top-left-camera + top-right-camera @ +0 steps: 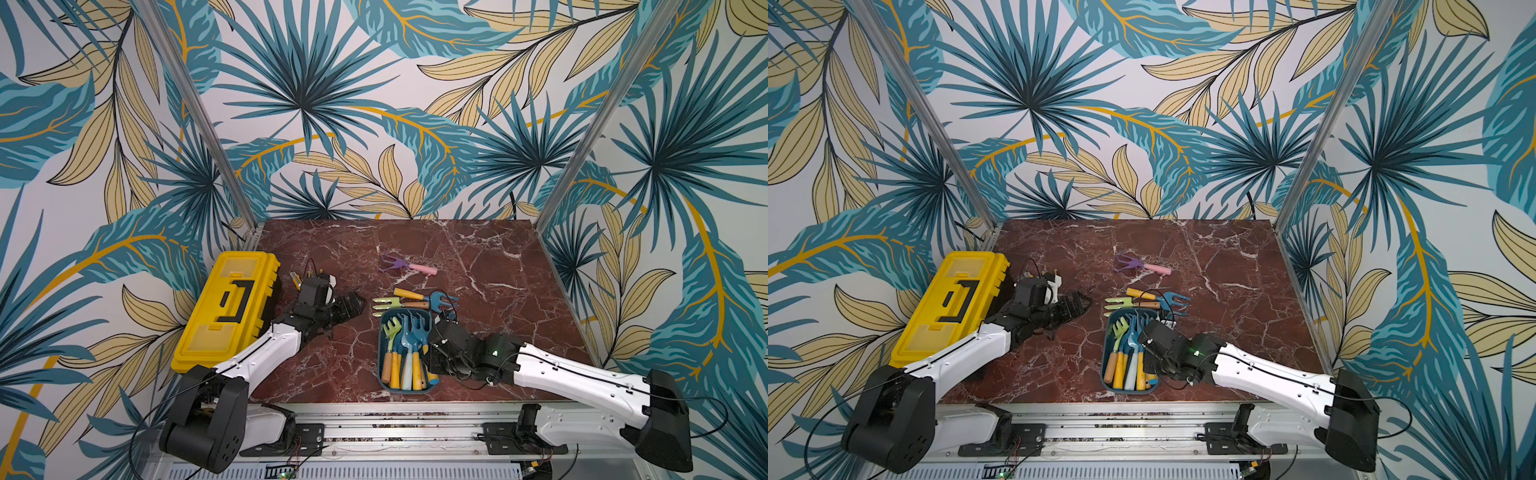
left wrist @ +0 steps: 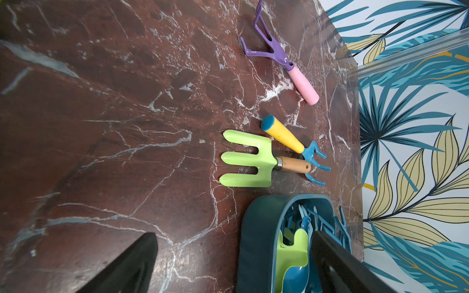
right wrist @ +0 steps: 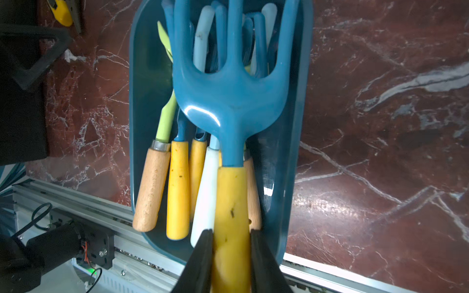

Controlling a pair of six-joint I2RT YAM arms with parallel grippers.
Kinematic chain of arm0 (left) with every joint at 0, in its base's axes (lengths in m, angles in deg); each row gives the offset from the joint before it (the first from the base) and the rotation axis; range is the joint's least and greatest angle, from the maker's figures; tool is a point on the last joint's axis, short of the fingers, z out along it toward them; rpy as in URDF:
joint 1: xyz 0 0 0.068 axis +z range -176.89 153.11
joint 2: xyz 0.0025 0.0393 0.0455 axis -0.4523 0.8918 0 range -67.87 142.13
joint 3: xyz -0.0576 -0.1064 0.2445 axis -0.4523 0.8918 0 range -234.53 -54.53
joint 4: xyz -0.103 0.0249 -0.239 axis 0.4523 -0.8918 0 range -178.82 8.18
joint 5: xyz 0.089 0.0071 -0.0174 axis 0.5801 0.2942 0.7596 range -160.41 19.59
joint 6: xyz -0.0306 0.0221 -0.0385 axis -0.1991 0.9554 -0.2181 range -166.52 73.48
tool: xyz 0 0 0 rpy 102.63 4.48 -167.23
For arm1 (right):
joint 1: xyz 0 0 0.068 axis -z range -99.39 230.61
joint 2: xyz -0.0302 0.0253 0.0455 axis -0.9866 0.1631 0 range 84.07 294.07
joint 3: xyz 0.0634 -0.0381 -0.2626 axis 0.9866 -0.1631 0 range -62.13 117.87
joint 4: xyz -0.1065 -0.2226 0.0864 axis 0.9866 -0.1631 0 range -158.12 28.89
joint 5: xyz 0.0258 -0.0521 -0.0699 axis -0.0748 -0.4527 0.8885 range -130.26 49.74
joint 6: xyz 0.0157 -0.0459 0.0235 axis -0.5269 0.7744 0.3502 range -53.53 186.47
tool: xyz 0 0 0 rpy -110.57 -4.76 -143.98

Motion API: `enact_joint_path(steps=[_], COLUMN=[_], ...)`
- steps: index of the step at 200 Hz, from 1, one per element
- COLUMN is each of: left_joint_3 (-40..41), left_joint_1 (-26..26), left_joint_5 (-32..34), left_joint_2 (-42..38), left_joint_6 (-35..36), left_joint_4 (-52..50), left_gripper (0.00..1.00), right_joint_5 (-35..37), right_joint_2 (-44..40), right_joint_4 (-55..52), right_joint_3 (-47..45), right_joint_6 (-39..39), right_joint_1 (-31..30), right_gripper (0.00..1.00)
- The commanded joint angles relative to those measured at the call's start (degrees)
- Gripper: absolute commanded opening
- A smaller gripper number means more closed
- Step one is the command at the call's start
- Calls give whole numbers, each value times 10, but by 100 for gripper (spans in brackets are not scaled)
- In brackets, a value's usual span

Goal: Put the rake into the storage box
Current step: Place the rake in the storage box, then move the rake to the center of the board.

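Observation:
My right gripper (image 3: 231,236) is shut on the yellow handle of a blue-headed rake (image 3: 228,101). The rake is held lengthwise over the dark teal storage box (image 3: 142,76), its tines pointing to the box's far end. Whether it rests on the tools beneath I cannot tell. The storage box (image 1: 405,387) stands near the table's front edge with several rakes and forks in it. My left gripper (image 2: 233,234) hangs open and empty above the marble just left of the box (image 2: 256,228); in a top view the left gripper (image 1: 353,303) is left of the loose tools.
Three tools lie loose beyond the box: a purple rake with a pink handle (image 1: 407,266), a light green fork with a wooden handle (image 1: 390,305) and a blue rake with a yellow handle (image 1: 428,297). A yellow toolbox (image 1: 228,307) stands at the table's left edge.

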Motion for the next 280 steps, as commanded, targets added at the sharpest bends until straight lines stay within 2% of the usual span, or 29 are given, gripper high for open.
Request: enact_joint_path(steps=[1, 20, 35, 64, 76, 82, 91, 117, 140, 149, 171, 205, 226, 246, 280], left_joint_3=[17, 21, 23, 20, 17, 13, 7, -38, -86, -103, -129, -126, -107, -71, -33], left_joint_1=[5, 5, 5, 4, 4, 5, 5, 5, 5, 5, 5, -2, -13, -25, -37], left_joint_5=[-9, -10, -13, -23, -25, -26, -29, -29, -33, -41, -75, -113, -136, -146, -148], left_joint_2=[-3, -7, -5, -2, 0, 2, 7, 42, 89, 110, 154, 193, 211, 213, 240], left_joint_6=[-2, -2, -5, -6, -4, -3, -2, 19, 31, 31, 19, -1, -20, -46, -76], left_joint_4=[15, 15, 18, 16, 15, 13, 12, -7, -19, -17, -2, 31, 50, 92, 154], left_gripper=[100, 100, 100, 100, 100, 100, 100, 100, 100, 100, 100, 100, 100, 100, 100], right_joint_5=[32, 35, 37, 43, 61, 62, 53, 5, -26, -39, -75, -140, -186, -224, -215], right_joint_2=[21, 39, 53, 55, 40, 32, 22, 6, 21, 39, 102, 206, 269, 300, 336], right_joint_4=[38, 49, 49, 19, 7, 2, -5, -7, -6, -5, 10, 74, 92, 138, 199], right_joint_3=[-11, -6, 4, 20, 23, 25, 28, 43, 68, 81, 116, 134, 160, 146, 127], right_joint_6=[-39, -39, -31, -21, -9, 0, 14, 72, 120, 136, 160, 147, 140, 114, 78], right_joint_1=[-4, -4, -4, -4, -3, 3, 21, 102, 186, 214, 272, 335, 345, 345, 346], right_gripper=[19, 21, 33, 43, 52, 54, 58, 60, 68, 74, 76, 75, 74, 73, 73])
